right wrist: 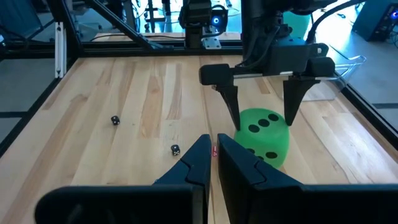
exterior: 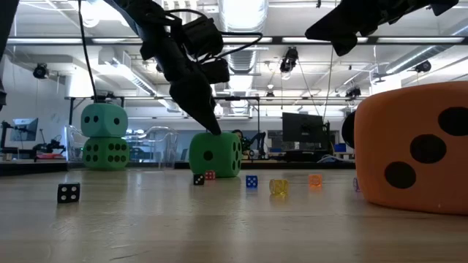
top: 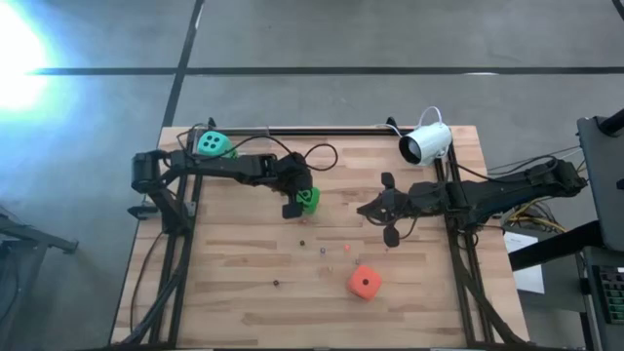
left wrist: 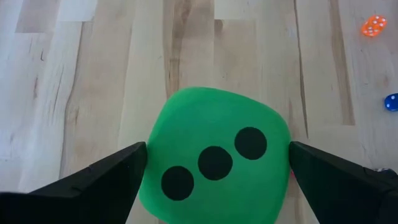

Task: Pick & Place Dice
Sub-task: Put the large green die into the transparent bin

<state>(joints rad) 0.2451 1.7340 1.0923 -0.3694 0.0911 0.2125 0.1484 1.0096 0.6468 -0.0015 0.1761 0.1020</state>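
On the wooden worktop [top: 244, 244], the left hand [top: 303, 202] straddles a green die [top: 309, 198], fingers wide; beside it, the right hand [top: 388, 207] is pinched closed.

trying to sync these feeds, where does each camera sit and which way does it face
High: above, straight down on the table; both arms show.
Low: table height, level across; orange-red die looms near, arms enter from above.
Left wrist: looks down past the open left gripper straddling the green die.
Right wrist: looks past the shut right gripper across the table.
Shared: right wrist and high both show that green die.
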